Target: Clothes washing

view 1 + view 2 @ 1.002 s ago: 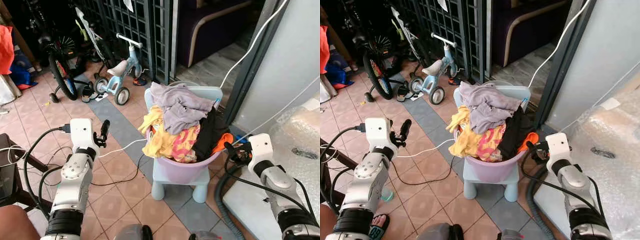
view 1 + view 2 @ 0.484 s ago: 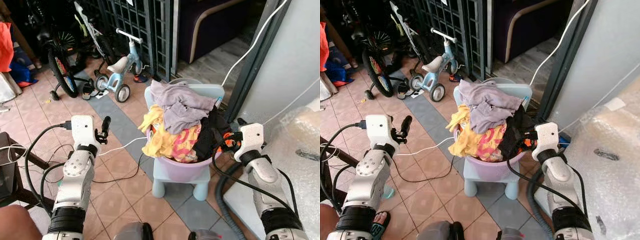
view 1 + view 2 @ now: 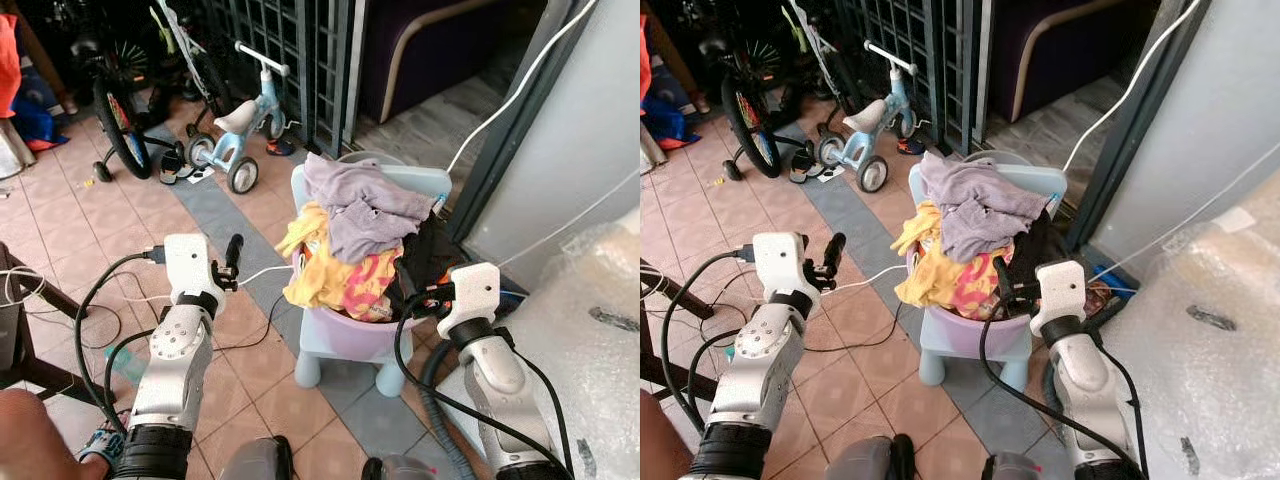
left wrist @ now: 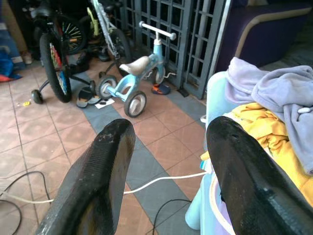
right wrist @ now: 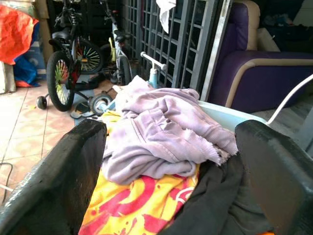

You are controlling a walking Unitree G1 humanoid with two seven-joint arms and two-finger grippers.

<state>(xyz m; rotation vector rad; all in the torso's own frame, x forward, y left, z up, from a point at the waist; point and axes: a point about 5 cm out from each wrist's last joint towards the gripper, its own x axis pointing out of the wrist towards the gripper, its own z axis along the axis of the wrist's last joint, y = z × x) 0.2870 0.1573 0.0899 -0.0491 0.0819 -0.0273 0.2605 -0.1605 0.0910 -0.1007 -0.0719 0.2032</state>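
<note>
Crumpled clothes point(image 3: 352, 235) (soft, heaped) overflow a round purple basin point(image 3: 350, 335).

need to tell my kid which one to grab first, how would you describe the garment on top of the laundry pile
Find the pale blue child's chair standing on the tiled floor in front of the dark metal grille; a lilac basin heaped with clothes sits on it. The top piece is a crumpled grey-lilac garment, plain and pale, unlike the yellow and pink patterned cloth below it and the black one beside it.
</note>
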